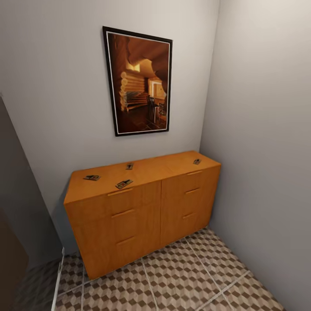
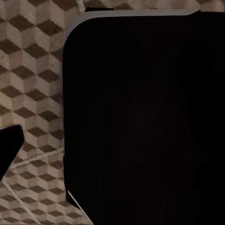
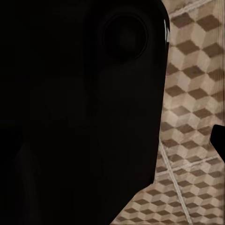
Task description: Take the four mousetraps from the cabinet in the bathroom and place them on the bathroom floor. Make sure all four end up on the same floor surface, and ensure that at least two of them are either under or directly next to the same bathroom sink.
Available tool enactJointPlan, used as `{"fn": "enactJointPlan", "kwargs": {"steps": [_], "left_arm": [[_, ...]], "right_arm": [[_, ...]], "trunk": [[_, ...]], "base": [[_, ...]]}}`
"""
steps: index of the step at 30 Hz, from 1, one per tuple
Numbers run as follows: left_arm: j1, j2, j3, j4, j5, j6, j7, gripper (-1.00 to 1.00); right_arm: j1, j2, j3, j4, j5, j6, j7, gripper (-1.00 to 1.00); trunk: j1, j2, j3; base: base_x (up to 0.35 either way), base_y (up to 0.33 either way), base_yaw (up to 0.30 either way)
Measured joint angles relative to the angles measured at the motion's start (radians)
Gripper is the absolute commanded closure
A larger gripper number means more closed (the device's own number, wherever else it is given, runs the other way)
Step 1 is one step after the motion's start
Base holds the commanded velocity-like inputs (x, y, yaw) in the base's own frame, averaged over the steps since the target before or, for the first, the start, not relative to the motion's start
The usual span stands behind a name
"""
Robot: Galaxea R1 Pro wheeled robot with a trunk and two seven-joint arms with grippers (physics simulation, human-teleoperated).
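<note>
Grey-walled bathroom corner, cube-patterned tiled floor [image 1: 181, 280], low orange-brown wooden drawer cabinet [image 1: 142, 211] bearing four tiny flat tan wooden mousetraps [image 1: 124, 184]: likely light, stiff, edge-pinched; gripper states indeterminable.

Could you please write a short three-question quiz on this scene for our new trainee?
1. How many mousetraps lie on the cabinet top?
2. True or false: a mousetrap already rests on the tiled floor.
3. What hangs on the wall above the cabinet: (a) a mirror, (b) a framed picture, (c) a shelf?

Key:
1. Four: the left mousetrap, the front mousetrap, the middle mousetrap and the right mousetrap.
2. False; all four are on the cabinet.
3. (b), the framed picture.
</note>
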State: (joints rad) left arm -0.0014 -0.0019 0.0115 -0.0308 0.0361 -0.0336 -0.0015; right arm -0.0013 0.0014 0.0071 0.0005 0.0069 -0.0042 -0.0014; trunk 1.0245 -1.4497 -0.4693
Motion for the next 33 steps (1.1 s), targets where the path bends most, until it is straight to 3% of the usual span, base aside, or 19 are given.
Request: {"fn": "enactJointPlan", "kwargs": {"steps": [22, 33], "left_arm": [[0.0, 0.0, 0.0, 0.0, 0.0, 0.0, 0.0, -1.0], [0.0, 0.0, 0.0, 0.0, 0.0, -0.001, 0.0, -1.0]], "right_arm": [[0.0, 0.0, 0.0, 0.0, 0.0, 0.0, 0.0, -1.0], [0.0, 0.0, -0.002, 0.0, 0.002, 0.0, 0.0, -1.0]], "trunk": [[0.0, 0.0, 0.0], [0.0, 0.0, 0.0]], "base": [[0.288, -0.123, 0.0], [0.165, -0.085, 0.059]]}}
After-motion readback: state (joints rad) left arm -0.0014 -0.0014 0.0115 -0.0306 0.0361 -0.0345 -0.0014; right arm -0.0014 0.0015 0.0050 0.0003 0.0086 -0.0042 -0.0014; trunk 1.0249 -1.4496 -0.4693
